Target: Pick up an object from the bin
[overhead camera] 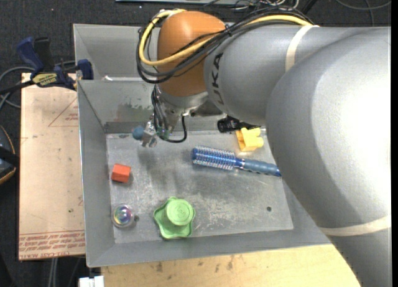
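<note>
My gripper (153, 134) hangs below the wrist at the back left of the bin floor, close to the back wall. A small teal-blue thing (137, 134) lies right beside it on the left; whether they touch I cannot tell. A red-orange block (121, 174) sits on the floor in front of the gripper and a little to its left. A blue hairbrush (233, 162) lies flat to the right of the gripper, handle pointing right.
A green round lid-like piece (174, 218) and a shiny small ball (123, 216) lie near the front edge. A yellow piece (250, 138) and a black piece (227, 124) sit at the back right, half under the arm. The arm covers the bin's right side.
</note>
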`<action>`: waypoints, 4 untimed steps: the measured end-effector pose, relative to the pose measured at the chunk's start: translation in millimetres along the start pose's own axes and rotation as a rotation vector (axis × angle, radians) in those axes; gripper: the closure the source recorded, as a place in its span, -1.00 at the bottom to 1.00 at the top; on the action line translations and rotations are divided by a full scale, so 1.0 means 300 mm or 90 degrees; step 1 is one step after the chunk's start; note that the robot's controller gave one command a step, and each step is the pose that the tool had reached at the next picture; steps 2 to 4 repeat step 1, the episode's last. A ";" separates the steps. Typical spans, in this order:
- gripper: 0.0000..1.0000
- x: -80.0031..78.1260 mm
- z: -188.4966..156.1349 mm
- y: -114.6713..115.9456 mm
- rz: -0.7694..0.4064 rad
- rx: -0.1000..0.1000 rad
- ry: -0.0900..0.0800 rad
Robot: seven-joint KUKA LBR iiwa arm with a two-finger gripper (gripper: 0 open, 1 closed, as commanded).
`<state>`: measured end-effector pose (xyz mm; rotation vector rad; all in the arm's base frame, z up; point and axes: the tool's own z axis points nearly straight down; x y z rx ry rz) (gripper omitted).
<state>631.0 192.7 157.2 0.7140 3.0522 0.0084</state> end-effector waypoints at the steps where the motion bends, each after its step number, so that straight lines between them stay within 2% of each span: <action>1: 1.00 -0.005 -0.130 0.004 -0.001 0.001 0.001; 4: 1.00 -0.005 -0.130 0.004 -0.001 0.001 0.001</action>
